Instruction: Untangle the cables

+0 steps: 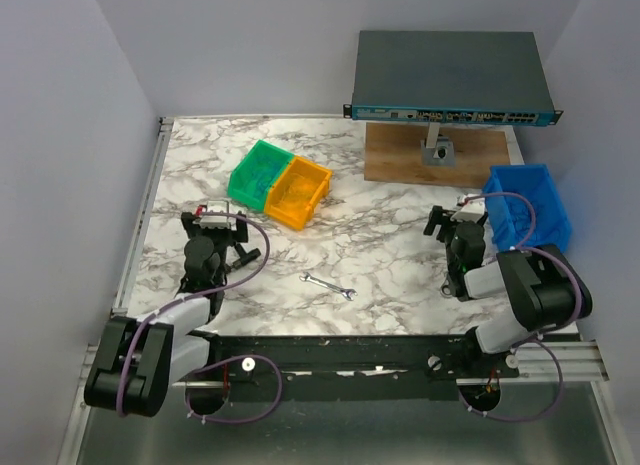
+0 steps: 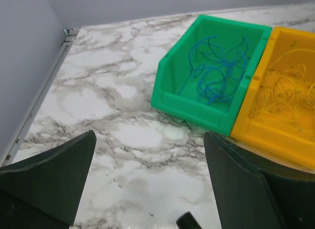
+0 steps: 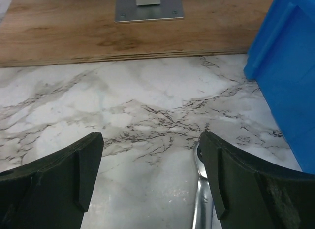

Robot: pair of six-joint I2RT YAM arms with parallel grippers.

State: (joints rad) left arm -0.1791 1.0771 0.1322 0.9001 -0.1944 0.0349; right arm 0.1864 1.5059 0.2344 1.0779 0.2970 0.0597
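At the far left, the left fingers stand wide apart with nothing between them, well above the marble surface and pointing toward the two bins.

Just ahead of them the green bin holds a loose nest of blue cables. The yellow bin, pressed against its right side, holds pale yellow cables. Each colour sits in its own bin, with no blue strand visible among the yellow or the reverse. No mixed bunch lies on the open marble in any view.

I judge the separating by colour to be largely done. Within each bin the strands loop over one another, so some loosening may be left. Dark wires do not show anywhere, and whether any exist elsewhere cannot be told.

Further right, a small wrench lies alone on the marble, apart from both arms.

Beyond it the right fingers are also spread and empty. They face a wooden board, and a shiny metal tool lies on the marble just beside the inner face of one of them.

At the far right stands the blue bin. Only its outer wall shows to the wrist camera, and from above its inside looks plain blue, though thin wires there would be too fine to make out.
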